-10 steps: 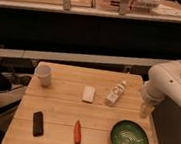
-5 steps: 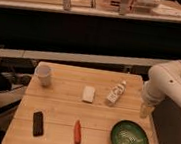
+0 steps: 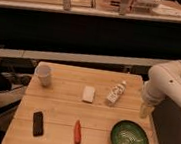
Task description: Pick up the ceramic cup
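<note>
One wooden table [image 3: 61,110] is standing in the middle of the camera view, and six things are lying or standing on it, one of each kind. The one ceramic cup [image 3: 43,74] is standing upright near the far left corner of the table, mouth up, well apart from everything else. One small white block [image 3: 88,94] is lying flat near the middle of the far half. One white bottle [image 3: 115,93] is lying on its side just to the right of the block, its cap pointing toward the far edge. In the near half, one flat black slab [image 3: 38,123] is lying on the left, one red-orange stick-shaped thing [image 3: 77,132] is lying near the middle, and one round green dish [image 3: 130,140] is sitting at the near right corner. One white robot arm [image 3: 172,84] is reaching in from the right side, and its one gripper [image 3: 144,110] is hanging downward at the right edge of the table, beyond the bottle and above the far side of the dish, far across the table from the cup. Whether the gripper is open or closed cannot be told here; it is touching none of the six things.
</note>
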{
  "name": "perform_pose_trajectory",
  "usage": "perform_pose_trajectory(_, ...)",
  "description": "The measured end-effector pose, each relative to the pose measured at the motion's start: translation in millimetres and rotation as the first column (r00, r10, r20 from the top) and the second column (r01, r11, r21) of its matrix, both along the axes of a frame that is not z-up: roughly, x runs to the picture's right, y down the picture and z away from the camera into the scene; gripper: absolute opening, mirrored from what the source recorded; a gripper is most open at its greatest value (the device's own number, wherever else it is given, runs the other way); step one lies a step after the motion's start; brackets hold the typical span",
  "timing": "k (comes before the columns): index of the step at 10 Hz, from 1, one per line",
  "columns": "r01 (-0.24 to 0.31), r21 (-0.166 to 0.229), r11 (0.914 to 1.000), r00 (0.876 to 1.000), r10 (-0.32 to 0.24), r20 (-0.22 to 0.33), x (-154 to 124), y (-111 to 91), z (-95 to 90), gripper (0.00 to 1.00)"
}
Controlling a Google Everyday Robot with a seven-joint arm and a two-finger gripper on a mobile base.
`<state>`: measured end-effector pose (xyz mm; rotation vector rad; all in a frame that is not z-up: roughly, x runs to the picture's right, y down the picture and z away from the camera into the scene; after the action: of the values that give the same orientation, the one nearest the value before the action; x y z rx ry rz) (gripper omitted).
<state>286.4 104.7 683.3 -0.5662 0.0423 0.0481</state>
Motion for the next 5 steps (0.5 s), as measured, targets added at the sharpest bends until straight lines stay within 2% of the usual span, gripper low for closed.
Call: perform_pose_trajectory(5,0.0,-0.002,1.0,1.0,0.0,0.001,0.0,1.0,0.8,0.8)
